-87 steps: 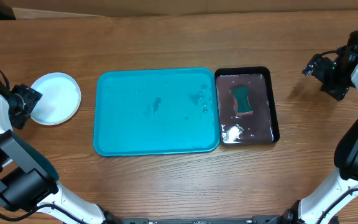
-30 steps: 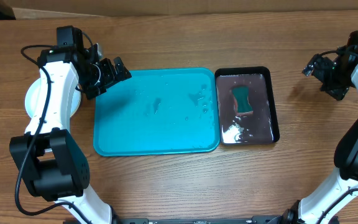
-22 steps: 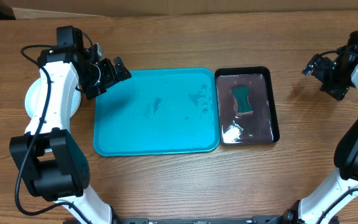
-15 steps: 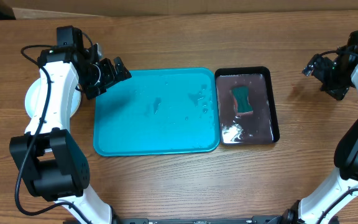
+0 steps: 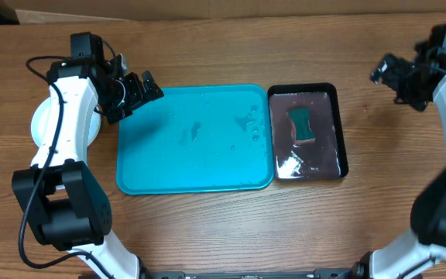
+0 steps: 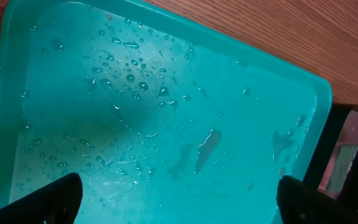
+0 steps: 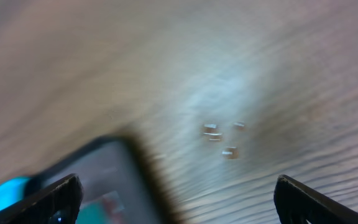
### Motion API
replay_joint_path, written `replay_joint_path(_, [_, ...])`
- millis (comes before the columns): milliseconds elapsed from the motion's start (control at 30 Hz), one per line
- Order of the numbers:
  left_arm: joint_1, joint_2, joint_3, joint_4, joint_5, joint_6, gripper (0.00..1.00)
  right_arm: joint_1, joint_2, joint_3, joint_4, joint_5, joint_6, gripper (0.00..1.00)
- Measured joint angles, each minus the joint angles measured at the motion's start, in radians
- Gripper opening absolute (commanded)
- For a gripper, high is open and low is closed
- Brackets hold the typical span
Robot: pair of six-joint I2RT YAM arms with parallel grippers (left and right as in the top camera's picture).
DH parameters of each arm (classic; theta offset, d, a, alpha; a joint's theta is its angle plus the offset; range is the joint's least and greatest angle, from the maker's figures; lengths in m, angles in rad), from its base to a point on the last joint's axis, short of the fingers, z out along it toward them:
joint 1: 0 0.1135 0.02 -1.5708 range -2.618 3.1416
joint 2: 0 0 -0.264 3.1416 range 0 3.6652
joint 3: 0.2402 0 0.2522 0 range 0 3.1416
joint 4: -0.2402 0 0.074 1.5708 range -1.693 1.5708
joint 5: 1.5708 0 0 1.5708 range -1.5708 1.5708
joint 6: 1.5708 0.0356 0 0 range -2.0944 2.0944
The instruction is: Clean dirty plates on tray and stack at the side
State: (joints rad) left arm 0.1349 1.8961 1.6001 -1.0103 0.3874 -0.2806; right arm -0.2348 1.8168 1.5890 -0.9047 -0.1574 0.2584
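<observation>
1. left gripper [image 5: 139, 97] is wide open and empty, over the far left corner of the wet blue tray [image 5: 196, 155].
2. right gripper [image 5: 389, 81] is wide open and empty, over the table [image 5: 223, 46], past the black tray [image 5: 341, 132].
3. white plate [image 5: 41, 128] sits left of the blue tray, partly under the left arm [image 5: 64, 116].
</observation>
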Motion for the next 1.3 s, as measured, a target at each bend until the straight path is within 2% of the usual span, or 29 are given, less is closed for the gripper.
replay_joint_path(433, [0.000,0.000,0.000,0.000,-0.003,0.000,1.00,0.401,-0.652,0.001,0.006,-0.003,-0.002,1.00])
replay_joint_path(633, [0.000,0.000,0.000,0.000,-0.003,0.000,1.00,0.506,-0.916,-0.060,0.188,0.063,-0.043,1.00])
replay_joint_path(767, [0.000,0.000,0.000,-0.001,-0.003,0.000,1.00,0.502,-1.160,-0.261,0.433,0.092,-0.080,1.00])
replay_joint_path(1000, [0.000,0.000,0.001,-0.002,-0.003,0.000,1.00,0.426,-1.502,-0.710,0.736,0.106,-0.103,1.00])
replay_joint_path(1200, [0.000,0.000,0.002,-0.003,-0.003,0.000,1.00,0.377,-1.648,-1.102,1.096,0.106,-0.103,1.00])
replay_joint_path(1300, [0.000,0.000,0.002,-0.003,-0.003,0.000,1.00,0.372,-1.707,-1.244,1.212,0.106,-0.103,1.00])
